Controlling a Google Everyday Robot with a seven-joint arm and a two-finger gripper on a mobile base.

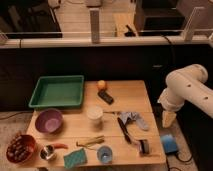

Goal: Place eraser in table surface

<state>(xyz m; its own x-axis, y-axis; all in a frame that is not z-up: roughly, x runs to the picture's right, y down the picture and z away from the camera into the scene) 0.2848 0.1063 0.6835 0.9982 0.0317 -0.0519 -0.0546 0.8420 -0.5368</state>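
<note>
Lying at twelve o'clock on the counter (135, 92), the eraser (105, 96) is judged light, stiff, best pinched across its width; the spread, empty tool (168, 119) is seen at three.

Cream dotted arm (192, 85), tapered claw (169, 119) beside tabletop (131, 91)

Single camera looking steeply down from high vantage, framing whole light wooden plank tabletop (132, 97) at moderate distance; cream two-finger gripper (169, 120) hanging just off its right edge.
</note>
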